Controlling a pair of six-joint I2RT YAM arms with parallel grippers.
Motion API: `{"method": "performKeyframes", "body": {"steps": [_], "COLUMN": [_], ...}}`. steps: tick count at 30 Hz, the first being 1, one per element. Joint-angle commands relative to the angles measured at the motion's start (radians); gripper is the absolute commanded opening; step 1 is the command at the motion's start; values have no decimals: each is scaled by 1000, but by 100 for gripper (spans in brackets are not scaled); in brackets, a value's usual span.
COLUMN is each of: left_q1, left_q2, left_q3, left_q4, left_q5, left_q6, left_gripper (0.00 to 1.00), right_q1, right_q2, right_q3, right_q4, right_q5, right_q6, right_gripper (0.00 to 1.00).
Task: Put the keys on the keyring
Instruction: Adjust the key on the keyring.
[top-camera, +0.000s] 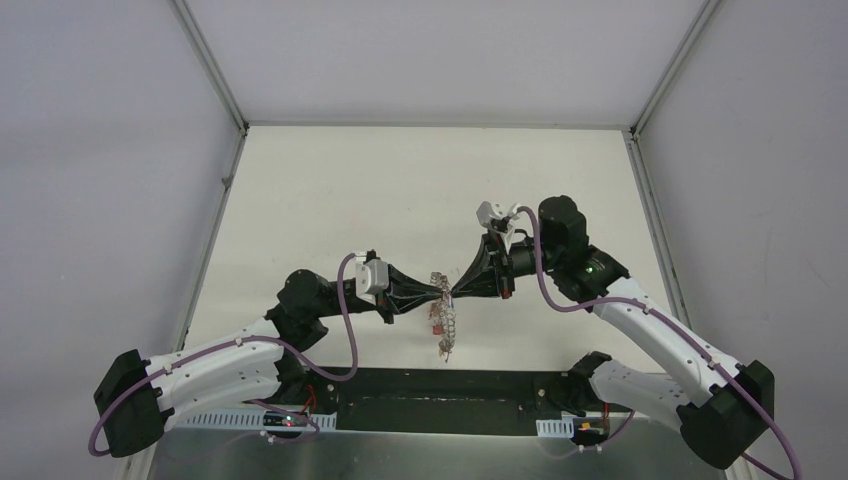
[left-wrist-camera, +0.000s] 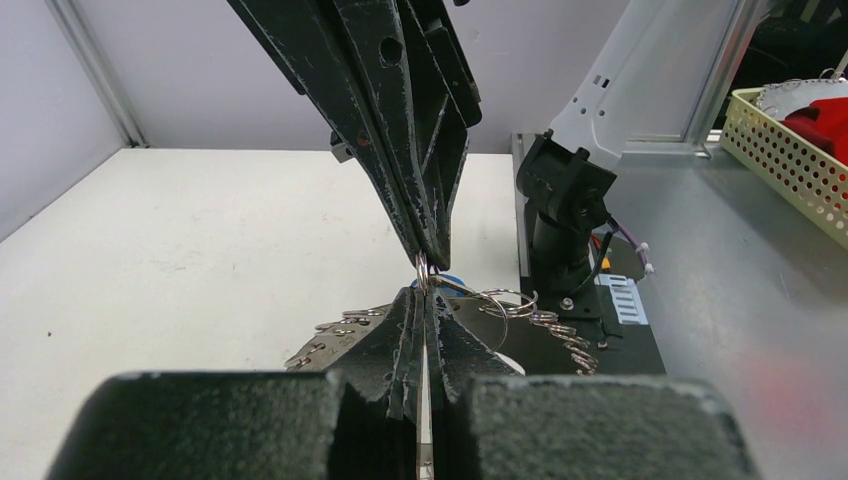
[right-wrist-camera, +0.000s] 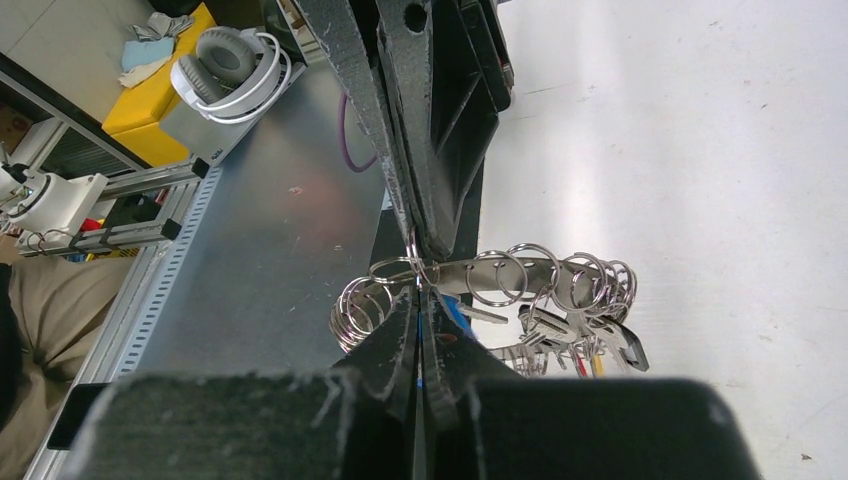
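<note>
The left gripper (top-camera: 441, 291) and right gripper (top-camera: 457, 293) meet tip to tip, each with its jaws pressed together on one thin wire loop of the keyring (top-camera: 443, 318), which hangs between them. I judge that threading is in hand, and the next move needs a fine slide. The keyring is a flat grey band with shiny coils, and a blue-headed key (right-wrist-camera: 453, 309) sits beside the tips. Below lies the matte white table (top-camera: 400, 190).

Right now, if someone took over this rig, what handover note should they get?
Left gripper: shut on the large grey metal keyring, at a small silver split ring.
Right gripper: shut on that same ring, tip to tip with the left.
Blue-headed silver key: just beside the tips; threaded or not, cannot tell.
Done: keyring held by both arms.
To do: confirm the key is on, then release.
</note>
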Motion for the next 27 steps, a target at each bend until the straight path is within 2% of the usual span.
{"method": "performKeyframes", "body": {"steps": [1,14,18,21,24,27], "left_q1": [-5,-5,-5,-5,-5,-5], "left_q2": [-25,1,3,1,-2,-1], "left_q3": [-1,-1,-4,-6,-8,-7], "left_q4": [115,164,157,153,153,153], "left_q5": [19,21,20,20,20,20], "left_q6": [-8,-23,-23,-25,-28,-29], "left_gripper": [0,0,0,0,0,0], "right_q1": [-5,-5,-5,-5,-5,-2], "right_q2": [-10,35,-1,-69,-117,-128], "right_q3": [-3,22,31,6,-18,-39], "right_q4": [-23,-98,-108,-55,34,141], "right_q5": [6,17,33,53,54,43], "right_q6": [-64,-105,-125,-119,-88,-16], "right_gripper": [0,0,33,48,51,46]}}
